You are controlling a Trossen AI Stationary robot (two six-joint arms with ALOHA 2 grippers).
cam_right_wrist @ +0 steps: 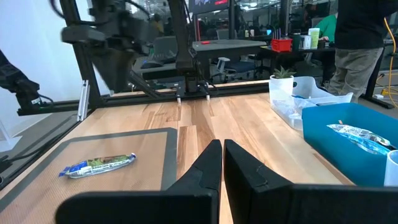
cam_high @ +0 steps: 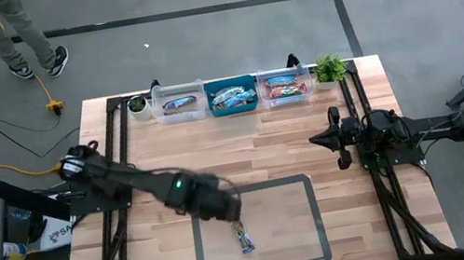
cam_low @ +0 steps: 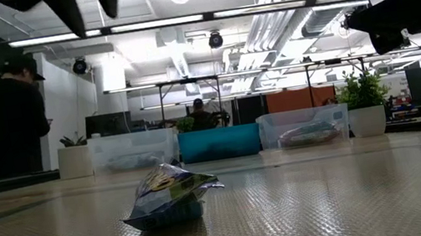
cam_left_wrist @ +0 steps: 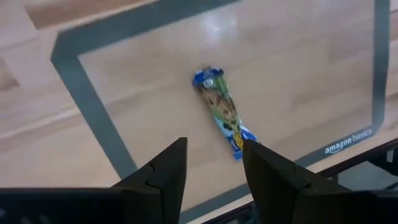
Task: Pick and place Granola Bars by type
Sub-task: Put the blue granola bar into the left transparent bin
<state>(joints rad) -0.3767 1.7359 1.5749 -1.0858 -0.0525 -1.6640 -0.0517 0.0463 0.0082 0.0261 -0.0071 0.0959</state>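
Observation:
One granola bar (cam_high: pixel 244 237) in a blue wrapper with a green and brown print lies flat on the grey-bordered mat (cam_high: pixel 273 203), toward its near edge; the low view (cam_low: pixel 168 197), left wrist view (cam_left_wrist: pixel 224 112) and right wrist view (cam_right_wrist: pixel 99 165) show it too. My left gripper (cam_high: pixel 232 213) hangs open above the mat, just left of and beyond the bar, pointing steeply down (cam_left_wrist: pixel 214 146) and touching nothing. My right gripper (cam_high: pixel 317 140) waits shut at the table's right side (cam_right_wrist: pixel 222 146), held level and clear of the mat.
Three small bins stand in a row at the far edge: a clear one (cam_high: pixel 180 103), a blue one (cam_high: pixel 232 97) and a clear one (cam_high: pixel 285 88), each with bars inside. Small potted plants (cam_high: pixel 138 103) (cam_high: pixel 329 67) flank them. A person (cam_high: pixel 22 33) stands beyond the table.

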